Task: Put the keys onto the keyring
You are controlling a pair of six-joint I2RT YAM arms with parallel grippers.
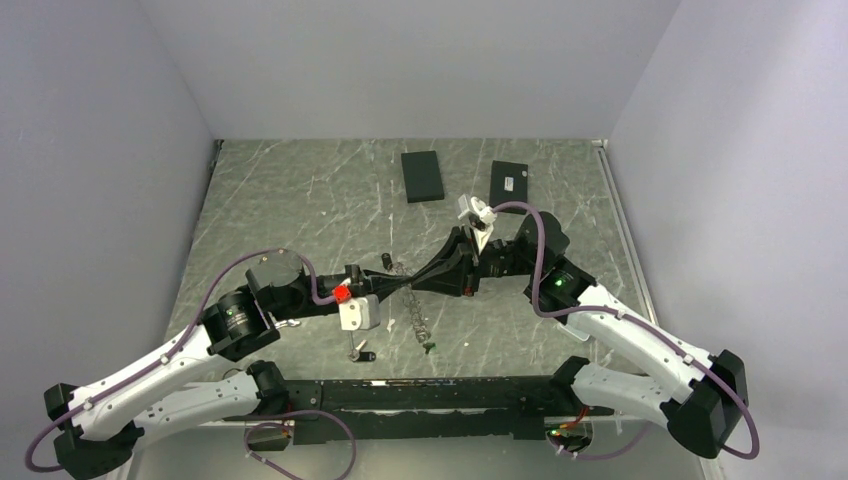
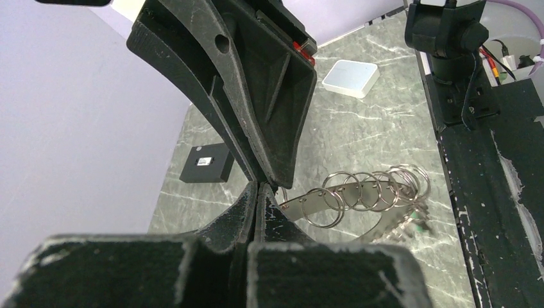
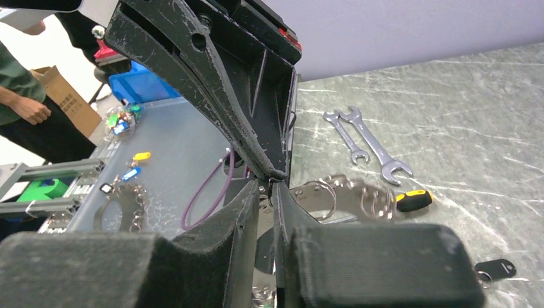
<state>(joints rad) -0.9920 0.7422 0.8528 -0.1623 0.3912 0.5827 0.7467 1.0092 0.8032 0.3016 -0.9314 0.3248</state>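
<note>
Left wrist shows the keyring point(image 2: 306, 205) pinched in the left hand point(image 2: 262, 187).

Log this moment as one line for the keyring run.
left gripper: shut on keyring | right gripper: jaws narrow at keyring, grip unclear | keys: on table
</note>
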